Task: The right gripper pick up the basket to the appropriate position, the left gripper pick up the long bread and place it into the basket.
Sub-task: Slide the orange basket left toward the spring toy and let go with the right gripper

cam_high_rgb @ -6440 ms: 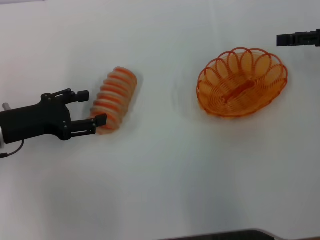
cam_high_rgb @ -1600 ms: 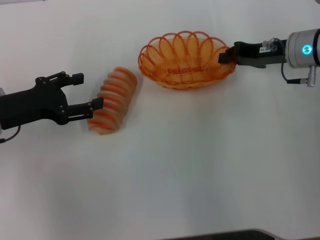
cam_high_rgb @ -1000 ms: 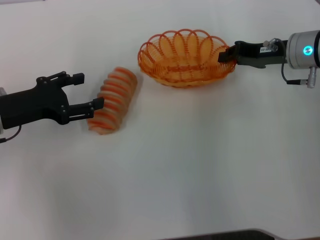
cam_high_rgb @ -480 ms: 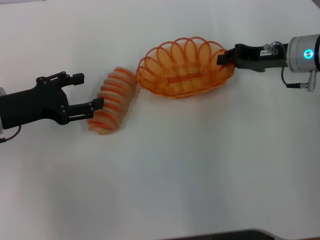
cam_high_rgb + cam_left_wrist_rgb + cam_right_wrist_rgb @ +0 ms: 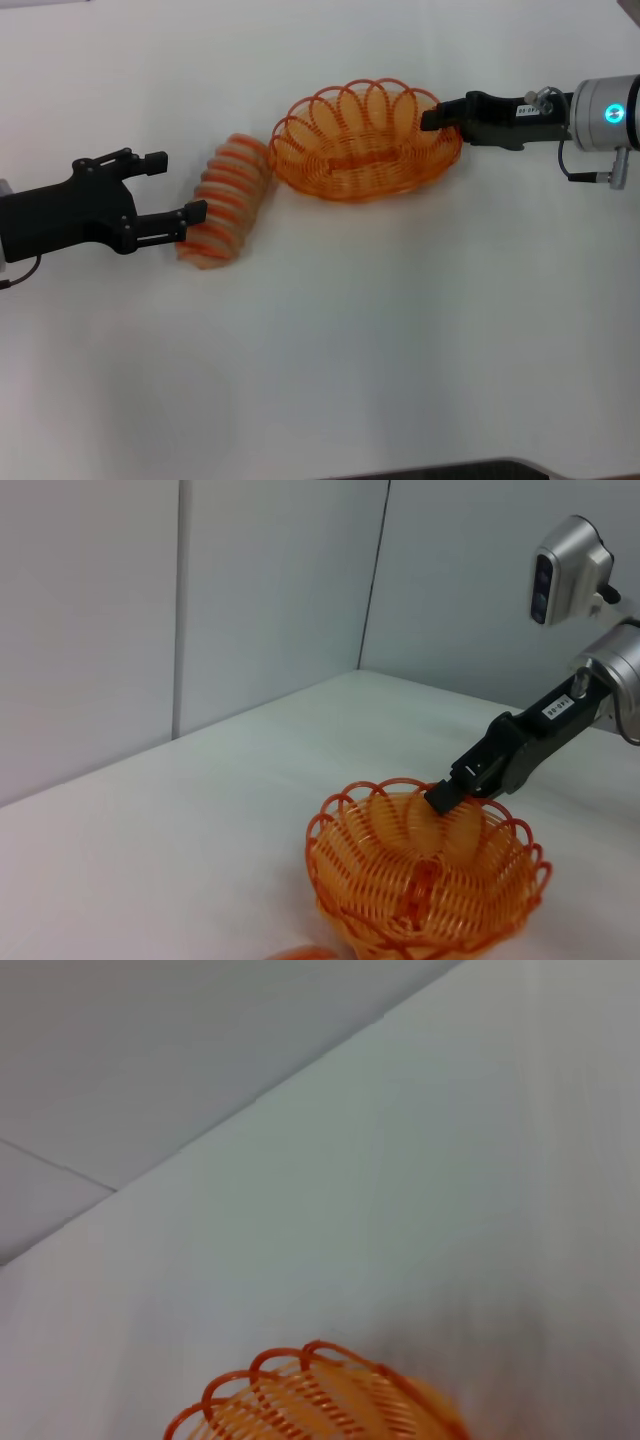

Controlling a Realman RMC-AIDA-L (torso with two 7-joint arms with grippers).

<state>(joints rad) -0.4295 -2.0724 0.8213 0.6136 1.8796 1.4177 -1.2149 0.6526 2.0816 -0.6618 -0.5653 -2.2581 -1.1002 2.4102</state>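
Observation:
The orange wire basket (image 5: 365,142) is at the table's middle back, its left end almost touching the long bread (image 5: 225,200). My right gripper (image 5: 432,119) reaches in from the right and is opening to let go of the basket's right rim; it shows in the left wrist view (image 5: 447,793) at the basket (image 5: 425,885). A piece of the basket's rim shows in the right wrist view (image 5: 310,1400). The striped loaf lies slanted on the table. My left gripper (image 5: 178,186) is open at the loaf's left side, one finger beside its near end, apart from it.
The white table (image 5: 400,320) stretches bare in front of the objects. Grey walls (image 5: 200,600) stand behind the table in the wrist views. A dark edge (image 5: 450,470) runs along the table's near side.
The right gripper has carried the basket from the far right leftward and slightly farther back, up against the bread's far end. The left gripper and loaf have stayed in place.

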